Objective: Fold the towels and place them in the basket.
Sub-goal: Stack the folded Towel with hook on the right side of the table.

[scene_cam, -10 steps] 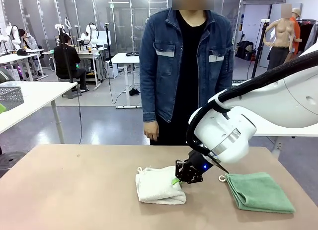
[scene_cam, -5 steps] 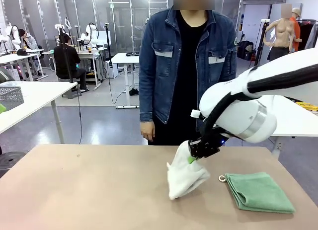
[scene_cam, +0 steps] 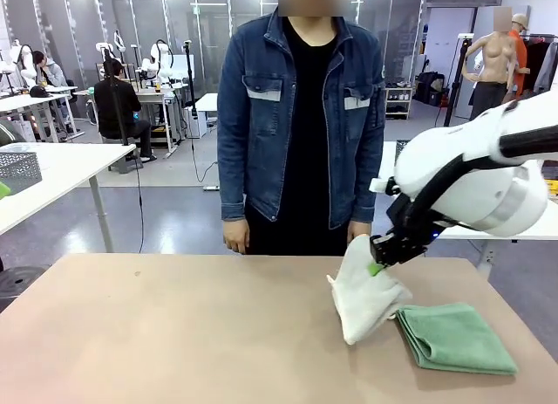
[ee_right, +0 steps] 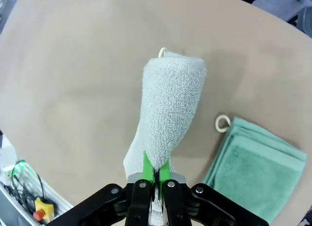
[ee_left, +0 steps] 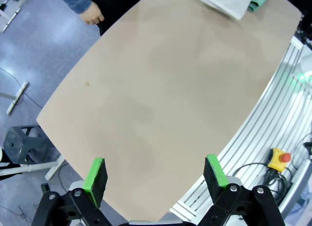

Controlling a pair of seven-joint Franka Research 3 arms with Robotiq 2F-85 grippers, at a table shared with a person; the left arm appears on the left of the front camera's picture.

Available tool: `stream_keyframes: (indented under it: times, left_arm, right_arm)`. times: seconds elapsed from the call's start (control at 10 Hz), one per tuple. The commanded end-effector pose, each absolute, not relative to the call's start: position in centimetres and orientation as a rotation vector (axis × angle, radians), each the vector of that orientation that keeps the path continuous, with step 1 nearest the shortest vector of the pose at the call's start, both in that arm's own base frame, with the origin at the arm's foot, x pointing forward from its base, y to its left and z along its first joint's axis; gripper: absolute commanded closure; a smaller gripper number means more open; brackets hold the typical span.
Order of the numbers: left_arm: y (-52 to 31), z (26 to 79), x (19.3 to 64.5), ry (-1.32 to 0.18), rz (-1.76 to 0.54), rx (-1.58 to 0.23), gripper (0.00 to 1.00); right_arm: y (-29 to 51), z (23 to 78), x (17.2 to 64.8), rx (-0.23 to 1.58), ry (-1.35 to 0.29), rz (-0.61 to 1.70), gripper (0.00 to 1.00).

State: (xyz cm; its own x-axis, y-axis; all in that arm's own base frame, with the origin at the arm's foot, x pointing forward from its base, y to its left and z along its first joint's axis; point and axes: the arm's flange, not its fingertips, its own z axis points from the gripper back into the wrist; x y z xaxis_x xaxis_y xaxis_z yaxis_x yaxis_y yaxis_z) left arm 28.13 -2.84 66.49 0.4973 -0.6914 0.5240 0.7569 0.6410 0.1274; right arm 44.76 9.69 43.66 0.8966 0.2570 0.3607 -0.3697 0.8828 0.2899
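My right gripper is clamped shut on an upper edge of the cream-white towel, which hangs folded from the pads with its low end touching or just over the table. I judge I'm pinching it high so the folds hang together while I carry it. The mint green towel lies folded flat just beside it on my right, its white loop toward the hanging towel; the two may be touching, can't tell. My left gripper is wide open, holding nothing, hovering over bare table near my edge, well apart from both towels. A person stands at the far edge, hands down at their sides, close behind the hanging towel but not reaching in.
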Motion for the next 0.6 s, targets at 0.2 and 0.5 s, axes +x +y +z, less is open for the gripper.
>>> stream_keyframes:
  times: [0.2,0.5]
  left_arm:
    - [-2.9,66.5,28.3,-0.579,-0.873,-0.123,0.00]
    - [-2.9,66.5,28.3,-0.579,-0.873,-0.123,0.00]
  right_arm:
    - [2.7,45.4,43.8,0.369,-0.222,0.373,0.95]
    - [-1.8,43.9,44.1,0.371,-0.202,0.317,0.95]
